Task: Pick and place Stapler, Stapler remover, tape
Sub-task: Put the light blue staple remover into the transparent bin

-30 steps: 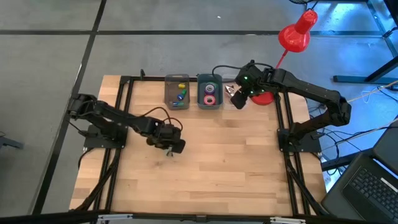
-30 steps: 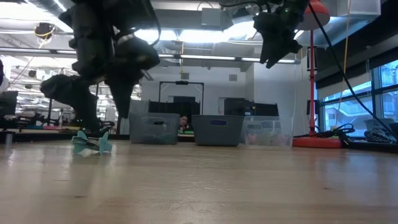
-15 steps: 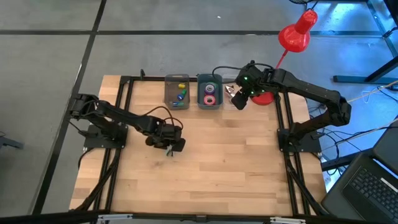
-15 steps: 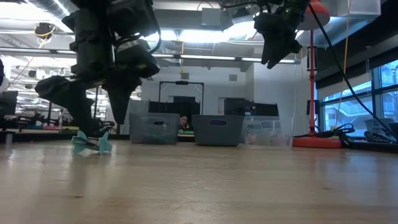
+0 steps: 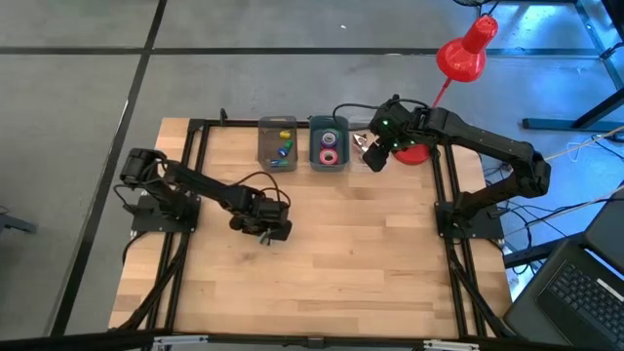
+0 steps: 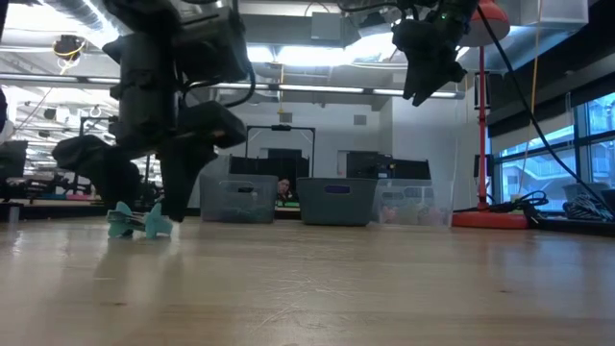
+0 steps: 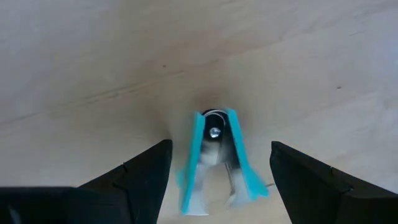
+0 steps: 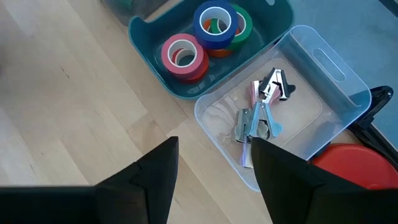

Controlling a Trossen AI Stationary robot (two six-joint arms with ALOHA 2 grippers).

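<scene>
- Down on the wooden bench (image 5: pixel 370 253), my left tool (image 7: pixel 214 163) hangs low over the teal stapler remover (image 7: pixel 217 163), fingers spread, one on each side of it and neither touching; it holds nothing.
- That stapler remover (image 6: pixel 139 221) lies flat on the bench well in front of the row of bins, toward the left arm's side, with bare wood all round it.
- At the row of bins, my right tool (image 8: pixel 214 177) hovers above the clear bin (image 8: pixel 336 109), fingers apart and empty.
- The clear bin holds several stapler removers (image 8: pixel 261 121) in a loose heap.
- The teal bin (image 8: pixel 140 34) just beside it holds the tape (image 8: pixel 185 57): a pink roll, a blue one, green and orange beneath.
- A third, grey bin (image 5: pixel 277 143) on the far side of the teal bin holds small coloured pieces.
- I can read no writing or label anywhere.
- A red lamp (image 5: pixel 466 51) stands beyond the clear bin, its base standing on the bench by its back edge.
</scene>
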